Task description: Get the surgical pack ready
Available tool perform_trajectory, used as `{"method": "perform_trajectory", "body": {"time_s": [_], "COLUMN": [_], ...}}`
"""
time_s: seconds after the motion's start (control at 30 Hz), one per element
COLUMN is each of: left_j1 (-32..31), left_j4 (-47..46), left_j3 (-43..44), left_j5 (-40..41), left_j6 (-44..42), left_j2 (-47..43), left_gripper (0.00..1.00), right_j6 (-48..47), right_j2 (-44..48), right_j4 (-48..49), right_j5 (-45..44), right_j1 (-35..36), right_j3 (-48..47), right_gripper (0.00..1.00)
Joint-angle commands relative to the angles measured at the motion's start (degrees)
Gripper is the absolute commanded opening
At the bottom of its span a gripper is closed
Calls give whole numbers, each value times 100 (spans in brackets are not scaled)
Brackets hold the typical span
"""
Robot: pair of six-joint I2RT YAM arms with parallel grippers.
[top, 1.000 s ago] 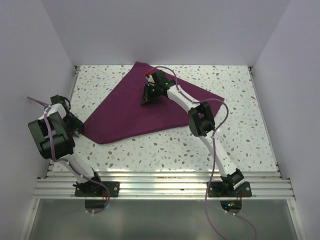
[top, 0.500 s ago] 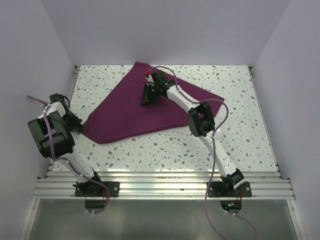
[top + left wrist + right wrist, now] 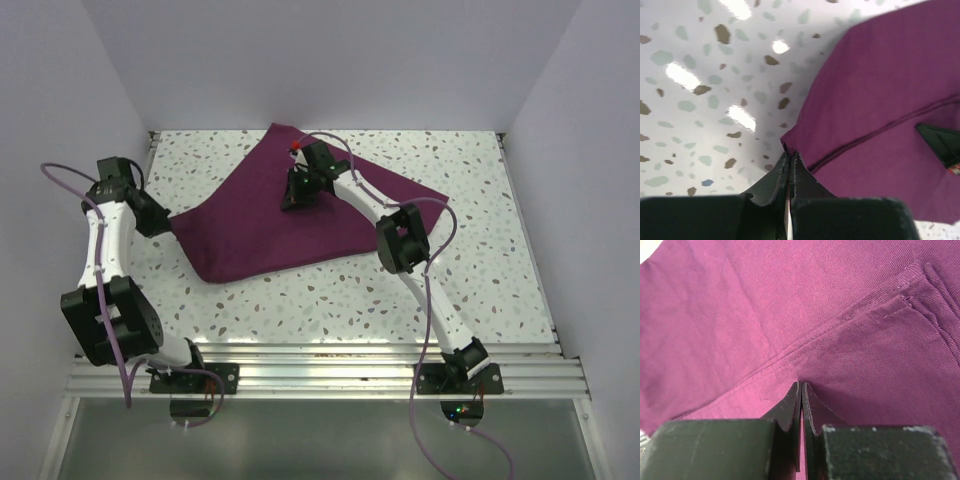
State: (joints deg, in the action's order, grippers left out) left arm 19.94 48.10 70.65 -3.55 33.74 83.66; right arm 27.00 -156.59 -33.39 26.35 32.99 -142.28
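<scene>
Plum-purple cloth sheet [image 3: 290,240] lies on the speckled white table [image 3: 350,300]. The left gripper [image 3: 789,156] pinches its nine-o'clock corner. The right gripper [image 3: 801,386] rests shut on the cloth near its centre.

White arm links [image 3: 105,235], black joints [image 3: 403,238], lilac cables [image 3: 455,225], black fingers [image 3: 790,410], apparently green lights [image 3: 323,156]

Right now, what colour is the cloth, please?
The cloth is plum purple, clearest in the right wrist view.
</scene>
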Motion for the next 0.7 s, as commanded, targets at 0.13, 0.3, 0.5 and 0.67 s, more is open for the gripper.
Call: {"method": "perform_trajectory", "body": {"time_s": [0.13,0.3,0.5,0.67], "left_j1": [-1176,-2255,-2943,-3391], "left_j4": [552,376,262,147], "left_j3": [1353,2231,3137,3674], "left_j5": [-550,-743,-805,-901], "left_j6": [792,1266,1469,1583], "left_j2": [36,764,1574,2215], "left_gripper": [0,0,0,0], "right_j6": [-178,-125,-160,-117], "right_j2": [-257,-275,-345,-354], "right_j4": [-704,-766,-906,-863], "right_j5": [-552,-482,-394,-280], "right_j1": [-30,-109,-144,-144], "right_j3": [7,16,-55,-37], "right_gripper": [1,1,1,1]}}
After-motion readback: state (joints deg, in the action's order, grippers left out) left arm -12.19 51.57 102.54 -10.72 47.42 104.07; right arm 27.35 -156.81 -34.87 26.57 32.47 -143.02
